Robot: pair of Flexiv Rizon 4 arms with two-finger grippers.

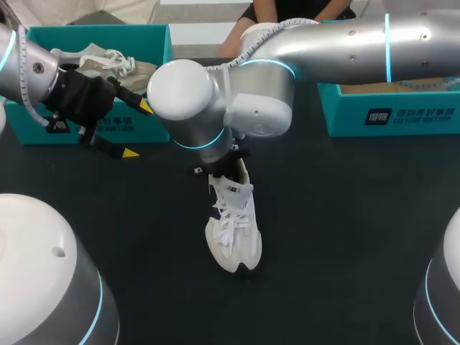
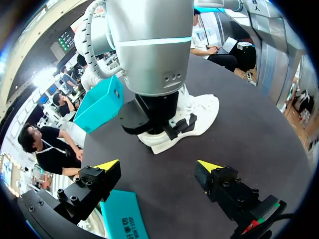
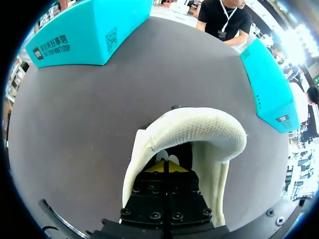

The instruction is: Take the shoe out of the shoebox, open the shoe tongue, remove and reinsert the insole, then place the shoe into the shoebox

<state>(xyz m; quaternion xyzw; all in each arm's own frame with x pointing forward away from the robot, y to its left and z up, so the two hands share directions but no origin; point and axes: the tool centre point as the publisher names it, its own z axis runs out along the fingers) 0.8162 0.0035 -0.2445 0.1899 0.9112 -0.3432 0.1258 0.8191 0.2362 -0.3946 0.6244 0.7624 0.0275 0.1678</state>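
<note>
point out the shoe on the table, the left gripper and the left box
shoe (image 1: 231,219): head view, on its laces
left gripper (image 2: 158,165): left wrist view, midway between its yellow tips
left box (image 1: 136,34): head view, on its back wall

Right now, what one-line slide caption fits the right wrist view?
Right end effector inside the heel opening of the white knit sneaker on the dark table, teal cardboard shoeboxes beyond.
</note>
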